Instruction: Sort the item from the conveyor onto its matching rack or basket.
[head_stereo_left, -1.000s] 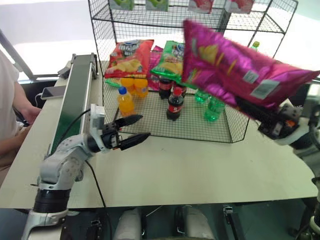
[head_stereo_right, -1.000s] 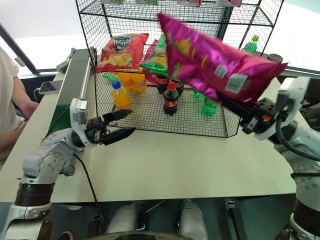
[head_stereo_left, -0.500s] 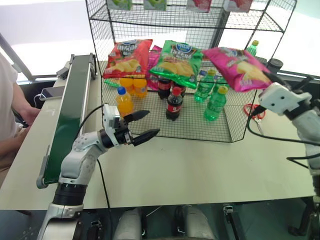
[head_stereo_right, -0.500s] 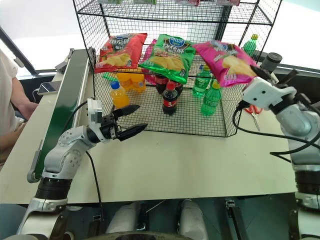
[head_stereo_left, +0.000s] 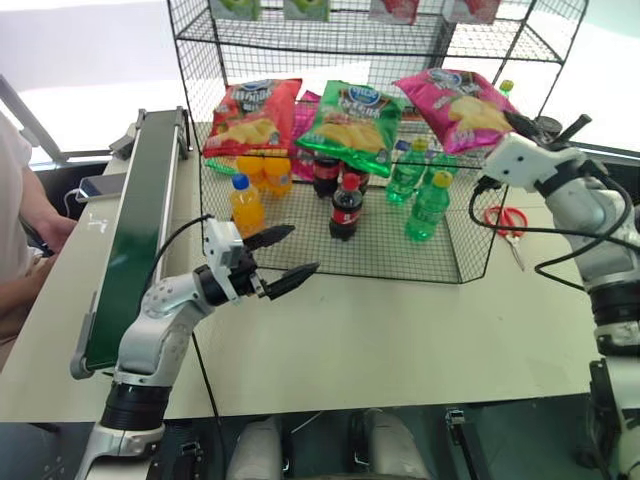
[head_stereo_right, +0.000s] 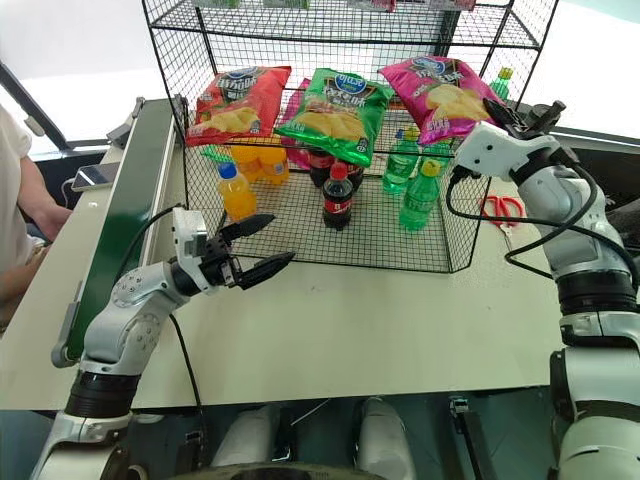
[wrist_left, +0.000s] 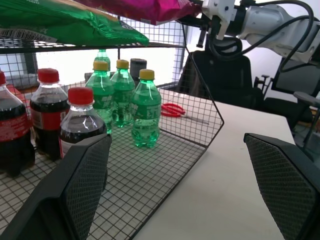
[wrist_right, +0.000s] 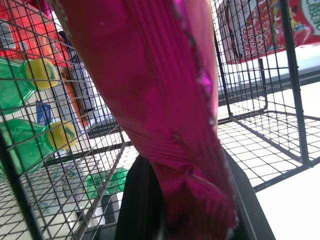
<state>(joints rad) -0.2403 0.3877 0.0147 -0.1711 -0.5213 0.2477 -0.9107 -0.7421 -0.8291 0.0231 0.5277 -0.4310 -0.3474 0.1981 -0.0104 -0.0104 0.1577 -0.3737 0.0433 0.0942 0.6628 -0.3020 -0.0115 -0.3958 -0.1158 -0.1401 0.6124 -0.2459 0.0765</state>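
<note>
The right pincer (head_stereo_right: 512, 118) is clamped on the corner of the pink bag (head_stereo_right: 443, 92), which lies on the rack (head_stereo_right: 470, 215) shelf beside the green bag (head_stereo_right: 334, 112) and the red bag (head_stereo_right: 237, 102). Bottles stand on the tier below. The left pincer (head_stereo_right: 262, 245) hangs with its fingers spread over the tabletop (head_stereo_right: 350, 330), just before the rack. The conveyor (head_stereo_right: 125, 225) runs along the left. Red scissors (head_stereo_right: 500, 207) lie right of the rack.
</note>
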